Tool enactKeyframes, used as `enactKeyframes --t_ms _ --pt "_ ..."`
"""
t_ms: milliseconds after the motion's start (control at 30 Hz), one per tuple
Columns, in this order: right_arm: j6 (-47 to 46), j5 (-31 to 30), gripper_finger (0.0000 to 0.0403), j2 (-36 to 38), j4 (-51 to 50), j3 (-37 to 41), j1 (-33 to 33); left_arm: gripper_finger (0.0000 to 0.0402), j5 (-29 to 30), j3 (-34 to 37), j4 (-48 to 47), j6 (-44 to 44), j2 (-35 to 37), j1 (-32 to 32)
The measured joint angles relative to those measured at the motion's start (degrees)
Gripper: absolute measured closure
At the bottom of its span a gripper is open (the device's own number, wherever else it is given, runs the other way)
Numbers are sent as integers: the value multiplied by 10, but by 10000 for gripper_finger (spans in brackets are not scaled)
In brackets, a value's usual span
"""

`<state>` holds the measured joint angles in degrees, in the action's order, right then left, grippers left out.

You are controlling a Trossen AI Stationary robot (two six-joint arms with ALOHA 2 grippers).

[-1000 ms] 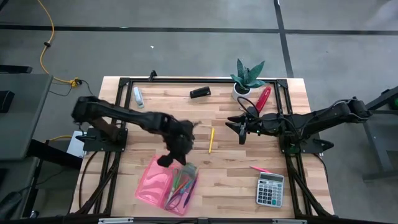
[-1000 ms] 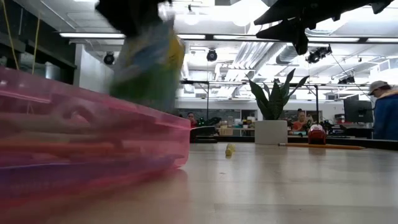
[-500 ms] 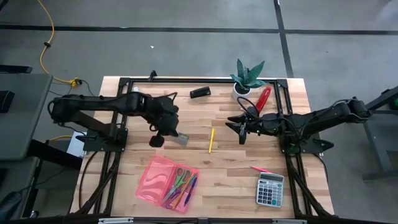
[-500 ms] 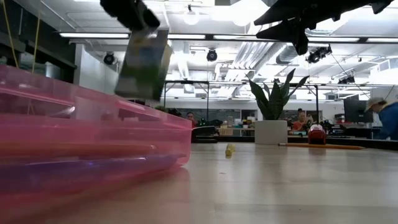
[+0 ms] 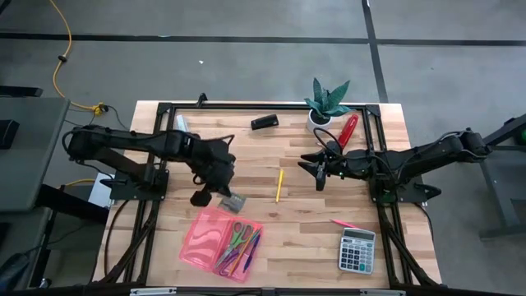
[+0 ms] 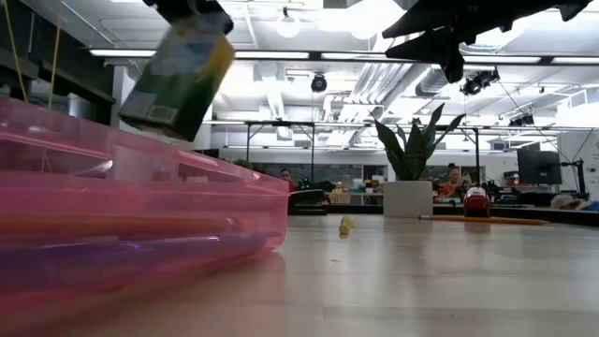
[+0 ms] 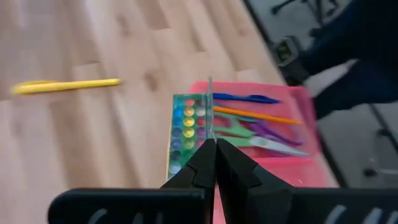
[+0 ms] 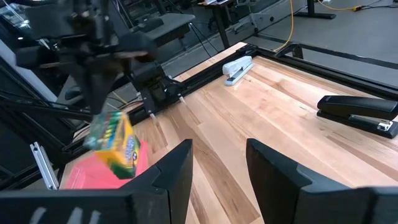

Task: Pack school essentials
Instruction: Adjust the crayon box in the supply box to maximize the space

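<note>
My left gripper [image 5: 220,191] hovers just beyond the far edge of the pink case [image 5: 220,242], shut on the small green-blue box [image 5: 233,201]. Both pairs of scissors [image 5: 240,233] and several pencils lie in the case. The yellow pencil [image 5: 279,186] lies flat on the table between the arms. In the left wrist view the box [image 7: 188,134] shows over the case [image 7: 273,118]. My right gripper [image 5: 317,173] is open and holds nothing, hovering right of the yellow pencil; its two fingers stand apart in its wrist view [image 8: 217,165]. My left gripper pinches the green-blue box by its upper end [image 6: 204,21] between the two fingers, coming from above. The box hangs below the fingers, tilted, lifted clear of table and case. In the wrist view the shut fingertips [image 7: 214,155] meet on the box's near edge [image 7: 210,138].
A grey calculator [image 5: 357,249] and a thin pink pencil [image 5: 343,223] lie near the right front. At the far edge sit a potted plant [image 5: 327,103], a red oblong object [image 5: 348,129], a black stapler [image 5: 264,122] and a white stapler [image 5: 182,127]. People show in the room behind.
My left gripper, shut on the box throughout, swung from above the case toward the table's far left, then came back a little toward the near edge. The box went with it and now hangs more tilted. My right arm kept still.
</note>
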<state>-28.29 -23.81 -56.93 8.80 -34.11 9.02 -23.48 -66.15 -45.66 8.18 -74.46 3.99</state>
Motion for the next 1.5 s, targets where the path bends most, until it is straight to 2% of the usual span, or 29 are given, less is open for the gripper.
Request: enactKeyframes --t_ms 167,400,600,733,967,1300,1500 --pt "0 0 261 0 0 0 0 401 -14 0 25 -48 -18 -69" --pt "0 0 261 0 -8 0 0 401 -16 -1 140 -141 -53 -151" --pt "0 0 261 0 -17 0 0 401 -16 0 198 -190 -121 -183" --pt "-2 0 261 0 -27 0 0 401 -49 0 241 -220 -167 -197" --pt "-2 1 261 0 -39 0 0 401 -50 0 270 -276 -188 -231" --pt "-2 2 261 0 -54 0 0 401 -43 98 420 -352 -188 -201" --pt "-2 2 261 0 -61 0 0 402 -35 140 453 -385 -188 -173"
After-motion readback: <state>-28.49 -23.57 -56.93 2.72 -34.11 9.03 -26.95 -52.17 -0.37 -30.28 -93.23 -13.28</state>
